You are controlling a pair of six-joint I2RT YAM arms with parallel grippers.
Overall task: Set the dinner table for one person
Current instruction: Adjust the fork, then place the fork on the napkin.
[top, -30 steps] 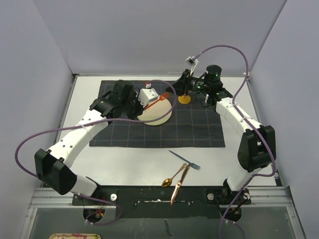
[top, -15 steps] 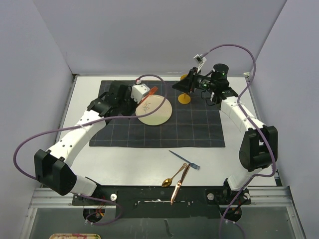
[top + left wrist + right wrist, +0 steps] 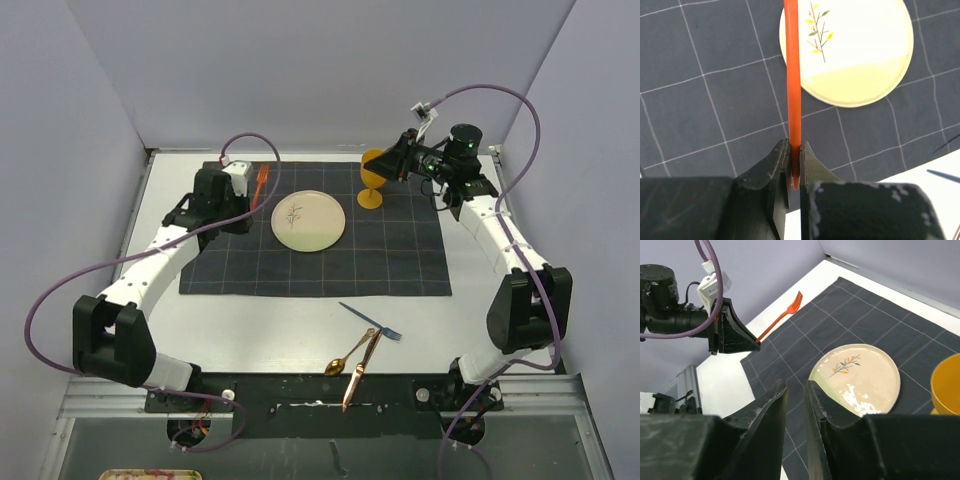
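This place looks like a robotics laboratory, not a home. The white table (image 3: 270,330) stands inside a booth with plain, bare grey walls (image 3: 300,70) on three sides. A left arm (image 3: 150,275) and a right arm (image 3: 490,235), both white robot arms, are bolted at its near edge beside a metal rail (image 3: 110,405). Purple cables (image 3: 500,90) loop freely from them.

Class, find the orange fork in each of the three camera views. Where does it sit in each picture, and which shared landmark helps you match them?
Top external: orange fork upper left of centre, just left of the plate.
Left wrist: it runs down the centre into the jaws; plate upper right.
Right wrist: upper left-centre, tines up; plate right of centre.
Shared landmark: the plate.
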